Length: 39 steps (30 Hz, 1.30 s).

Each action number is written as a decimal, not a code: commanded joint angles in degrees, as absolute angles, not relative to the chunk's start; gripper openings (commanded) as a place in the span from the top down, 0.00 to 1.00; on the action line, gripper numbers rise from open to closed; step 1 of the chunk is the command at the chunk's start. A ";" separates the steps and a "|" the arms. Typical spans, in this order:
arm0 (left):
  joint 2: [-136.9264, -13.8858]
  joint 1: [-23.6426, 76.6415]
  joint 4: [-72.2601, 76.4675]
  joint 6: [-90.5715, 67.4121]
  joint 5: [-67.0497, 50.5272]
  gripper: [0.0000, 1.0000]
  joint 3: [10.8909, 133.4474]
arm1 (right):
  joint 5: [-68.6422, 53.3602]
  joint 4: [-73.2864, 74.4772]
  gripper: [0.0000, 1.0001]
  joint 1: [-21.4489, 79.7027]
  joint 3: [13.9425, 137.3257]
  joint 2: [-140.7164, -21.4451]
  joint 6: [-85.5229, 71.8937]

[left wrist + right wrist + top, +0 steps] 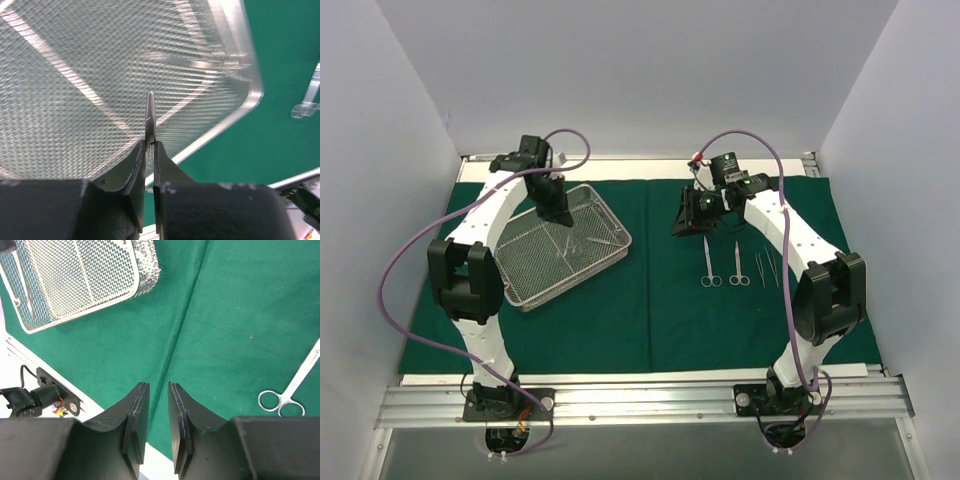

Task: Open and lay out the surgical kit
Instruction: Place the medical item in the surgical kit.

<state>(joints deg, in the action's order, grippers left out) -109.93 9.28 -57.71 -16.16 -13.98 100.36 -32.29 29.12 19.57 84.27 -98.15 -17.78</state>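
Observation:
The dark green drape (620, 320) lies spread flat over the table. The silver wire-mesh tray (535, 275) sits on its left half. My left gripper (557, 212) hangs over the tray's far side. In the left wrist view this gripper (150, 144) is shut on a slender steel instrument (150, 112) whose pointed tip sticks out above the mesh (65, 100). More instruments (582, 243) lie in the tray. My right gripper (682, 222) hovers over the drape's middle fold. Its jaws (158, 385) stand slightly apart with nothing between them. Two ring-handled instruments (708, 265) (739, 265) and tweezers (766, 268) lie side by side on the right half.
White walls close in the left, right and far sides. A metal rail (640, 400) with both arm bases runs along the near edge. Ring handles (280, 401) lie close to the right of the right fingers. A steel ring-handled instrument shows beyond the tray.

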 commanded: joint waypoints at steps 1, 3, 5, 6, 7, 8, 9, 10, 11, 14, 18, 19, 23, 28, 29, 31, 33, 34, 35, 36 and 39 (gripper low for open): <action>-106.17 13.70 -58.80 -21.26 -15.90 0.98 106.95 | -31.72 30.16 0.78 17.94 84.64 -96.77 -18.10; -106.52 14.85 -58.36 -21.88 -18.18 0.98 109.23 | -34.36 29.01 0.78 17.58 83.59 -96.33 -18.63; -106.87 15.82 -58.18 -22.59 -19.94 0.98 110.30 | -38.99 26.29 0.75 17.05 83.15 -96.24 -20.12; -106.96 15.99 -57.75 -22.85 -21.08 0.98 110.56 | -40.85 25.15 0.74 16.88 82.80 -96.24 -21.00; -106.96 16.17 -57.40 -23.37 -23.18 0.98 110.57 | -42.61 22.27 0.72 16.88 82.71 -96.24 -21.88; -106.53 16.69 -56.87 -23.64 -24.16 0.98 110.22 | -44.28 20.58 0.69 16.79 82.71 -96.15 -22.84; -106.18 17.05 -55.39 -23.90 -24.87 0.98 109.78 | -47.08 18.83 0.67 16.87 82.71 -96.07 -25.46; -105.21 17.40 -54.50 -24.52 -25.66 0.98 109.34 | -48.15 15.15 0.66 16.79 82.62 -95.80 -26.97; -104.60 17.92 -53.45 -25.13 -27.84 0.98 107.86 | -49.21 12.94 0.63 16.79 82.62 -95.80 -28.37; -101.43 18.63 -45.99 -28.29 -34.59 0.98 102.51 | -53.69 4.59 0.58 17.05 82.09 -95.54 -33.83; -98.53 19.94 -38.15 -30.67 -39.63 0.98 98.27 | -57.39 -4.56 0.51 17.75 82.18 -95.36 -38.84; -97.48 20.21 -37.01 -31.37 -40.42 0.98 97.39 | -57.83 -6.05 0.50 17.84 82.35 -95.36 -39.37; -94.49 21.18 -30.25 -34.01 -44.11 0.98 92.56 | -58.36 -9.92 0.49 18.19 81.66 -95.45 -41.74; -92.29 22.06 -22.42 -37.96 -48.51 0.98 87.55 | -58.80 -15.90 0.44 18.89 80.16 -94.04 -44.56; -91.94 22.15 -21.63 -38.32 -49.04 0.98 87.19 | -58.62 -16.00 0.44 19.07 80.07 -93.87 -44.65; -91.76 22.32 -19.52 -39.46 -50.09 0.98 86.40 | -58.36 -16.70 0.43 19.34 79.63 -93.34 -44.74; -91.93 22.50 -16.89 -40.51 -51.59 0.98 85.43 | -58.27 -16.70 0.43 19.69 79.19 -93.25 -44.74; -91.85 22.59 -16.18 -41.82 -51.85 0.98 85.17 | -58.45 -17.31 0.43 19.69 78.75 -93.25 -44.91; -91.93 22.67 -14.26 -42.62 -52.81 0.98 84.38 | -58.45 -17.84 0.44 19.95 78.49 -93.16 -45.35; -91.85 22.68 -13.11 -43.32 -53.26 0.98 83.94 | -58.53 -18.36 0.45 19.95 78.31 -93.08 -45.70; -92.02 22.85 -11.52 -44.65 -53.79 0.98 83.06 | -59.06 -21.26 0.48 20.21 77.17 -92.73 -47.72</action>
